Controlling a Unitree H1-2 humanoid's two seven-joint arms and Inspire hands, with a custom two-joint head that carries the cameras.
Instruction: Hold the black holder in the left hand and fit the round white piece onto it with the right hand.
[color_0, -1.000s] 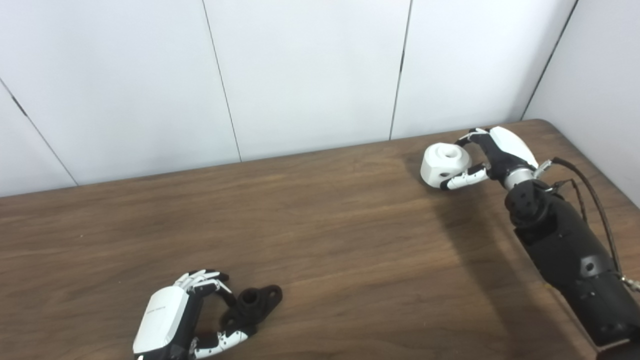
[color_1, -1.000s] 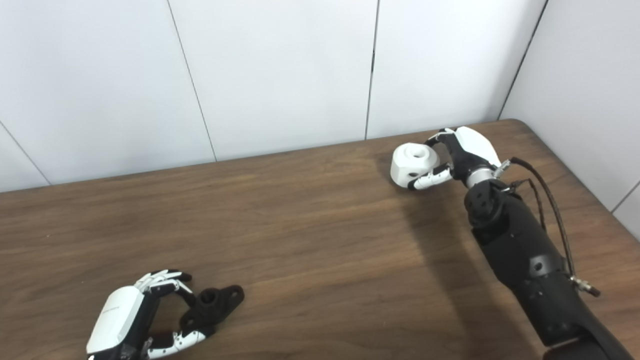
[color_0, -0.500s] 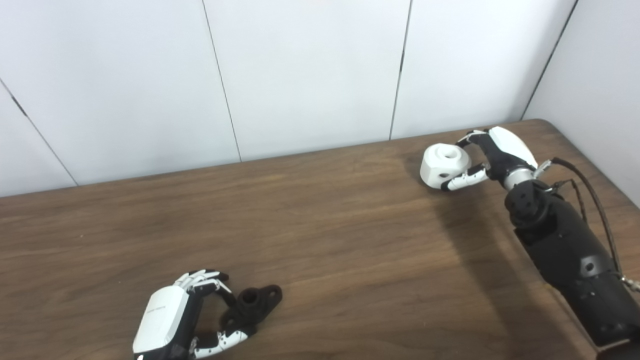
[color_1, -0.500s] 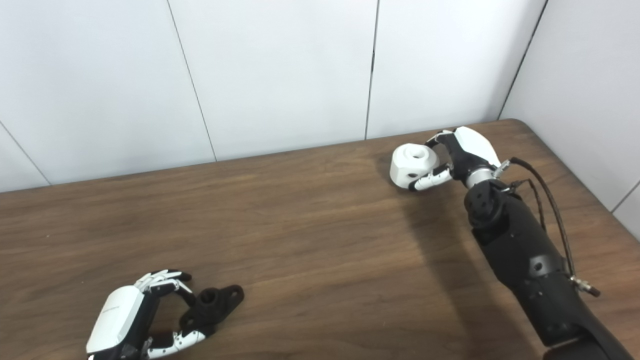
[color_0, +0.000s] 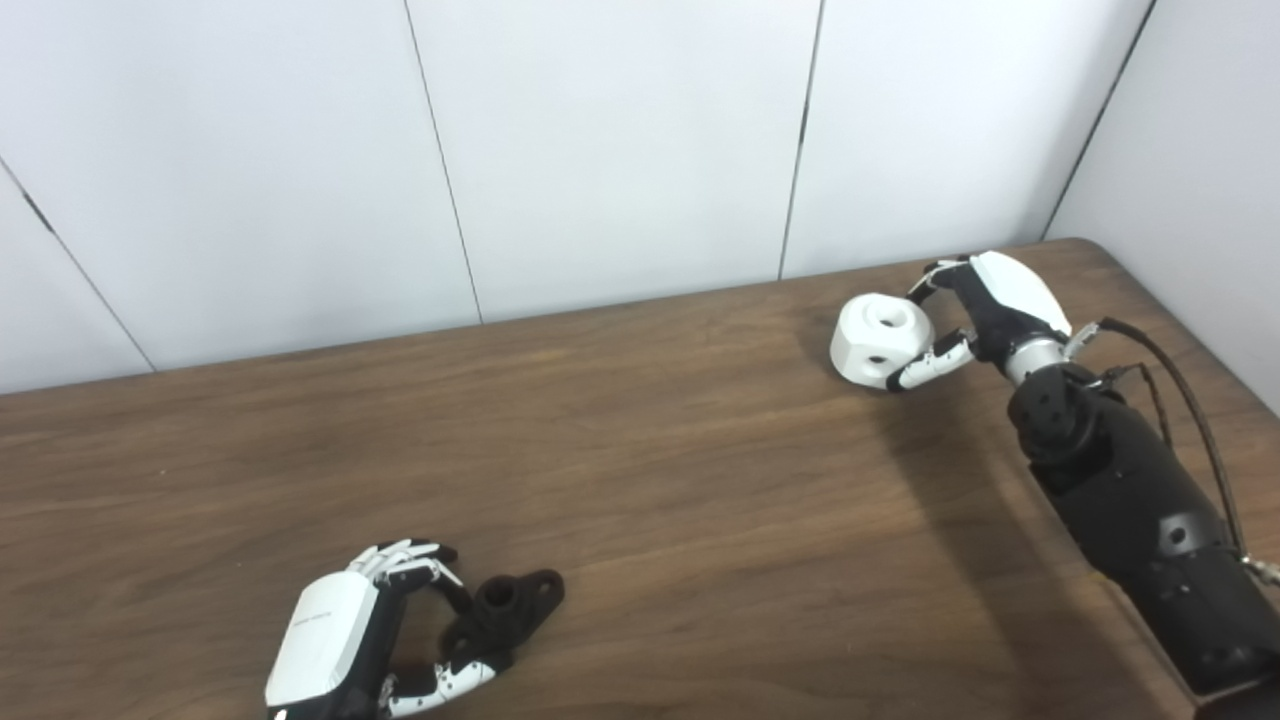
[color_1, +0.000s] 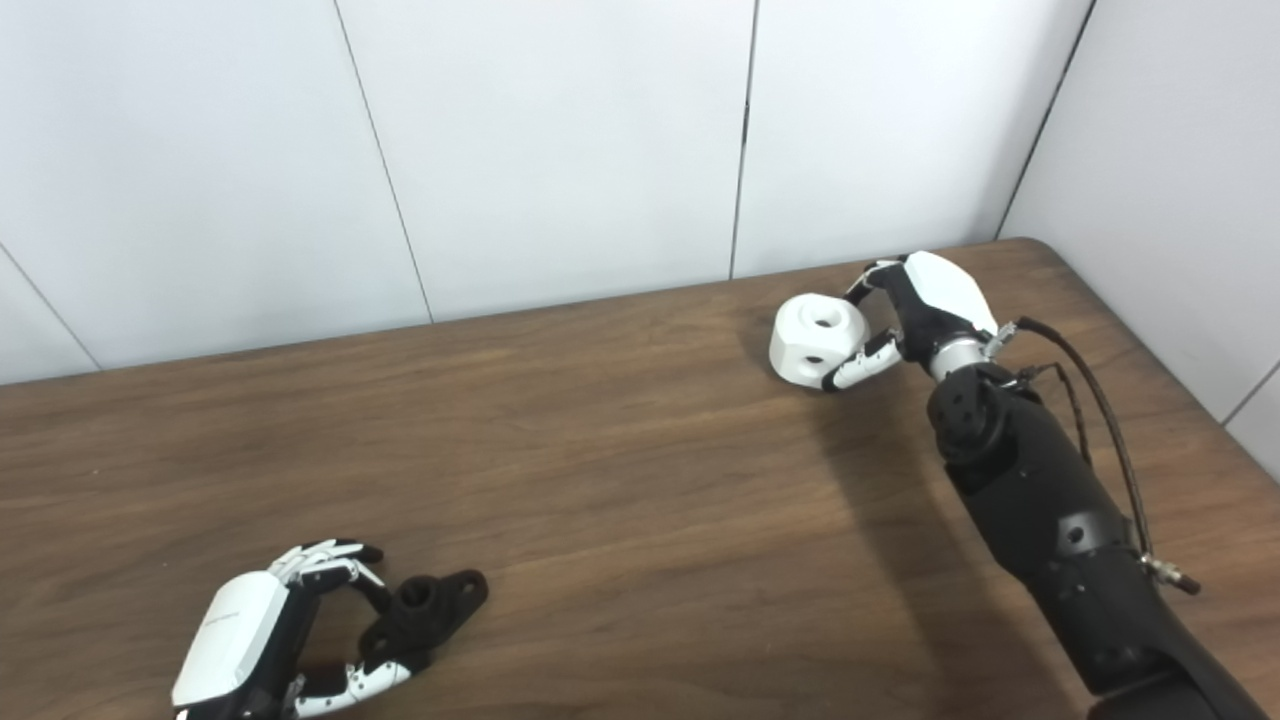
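Note:
The black holder lies on the wooden table at the near left, a flat part with a raised ring and holes. My left hand is curled around its near end, fingers above and thumb below. The round white piece, with a hole in its top and side, is at the far right, tilted and just above the table. My right hand is shut on it, fingers behind and thumb in front. Both also show in the right eye view: the holder and the white piece.
White wall panels stand close behind the table's far edge, and another wall runs along the right edge. My black right forearm with a loose cable lies over the table's right side. Bare wood spans between the two hands.
My right hand has shifted the white piece slightly left and tilted it, so its top hole now faces more toward me. The left hand and the black holder have not moved.

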